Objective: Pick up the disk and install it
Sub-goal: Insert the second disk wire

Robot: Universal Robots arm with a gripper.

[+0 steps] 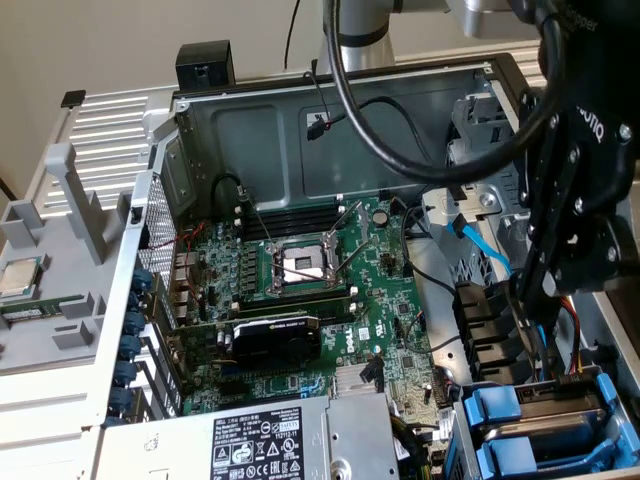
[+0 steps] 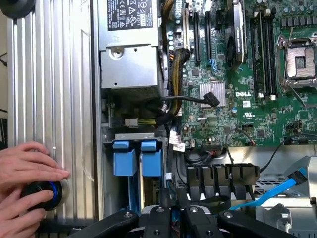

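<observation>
Two blue carrier fronts [image 2: 125, 156] [image 2: 151, 158] sit side by side in the drive bay [image 1: 530, 425] at the case's lower corner, on the exterior view's right. The disk's metal body and label are hidden, so I cannot tell which carrier holds it. My black gripper [image 1: 530, 295] hangs just above and behind the bay. In the wrist view the gripper [image 2: 173, 204] is shut, fingers close together, and I see nothing held between them. It points down at the bay beside the carriers.
The open case shows the green motherboard [image 1: 300, 270], the grey power supply [image 1: 300, 440] and a blue SATA cable [image 2: 277, 191]. A thick black cable [image 1: 400, 150] loops over the case. A person's hands [image 2: 25, 168] rest on a black knob [image 2: 42, 194] on the ribbed panel outside the case.
</observation>
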